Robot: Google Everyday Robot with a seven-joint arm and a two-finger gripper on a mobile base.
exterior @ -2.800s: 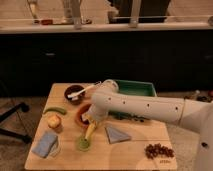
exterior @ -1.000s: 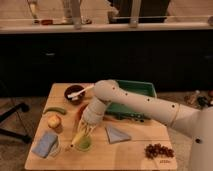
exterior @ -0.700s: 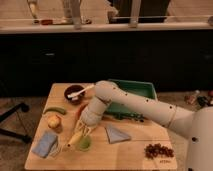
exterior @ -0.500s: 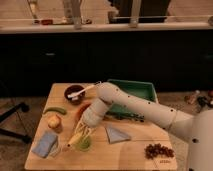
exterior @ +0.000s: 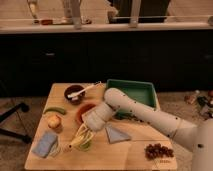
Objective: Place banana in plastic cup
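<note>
The pale-yellow banana (exterior: 78, 138) is tilted, its lower end pointing down-left past the rim of the small light-green plastic cup (exterior: 86, 146) and its upper end in my gripper. The cup stands on the wooden table (exterior: 125, 157) near the front left. My gripper (exterior: 86, 131) is right above the cup, at the banana's upper end, and my white arm (exterior: 145, 114) reaches in from the right. The banana is held in my gripper, over the cup.
An orange-red bowl (exterior: 83, 108) sits just behind the gripper, half hidden by the arm. A dark bowl with a white spoon (exterior: 74, 92), a green pod (exterior: 54, 110), a round yellow-orange fruit (exterior: 53, 121), a blue-grey sponge (exterior: 44, 144), a grey cloth (exterior: 117, 134), a green tray (exterior: 131, 91) and a dark cluster (exterior: 157, 150) surround it.
The banana went from hanging upright above the cup to being held tilted over the cup. The gripper has risen a little and moved across the table; over the last second little has moved.
</note>
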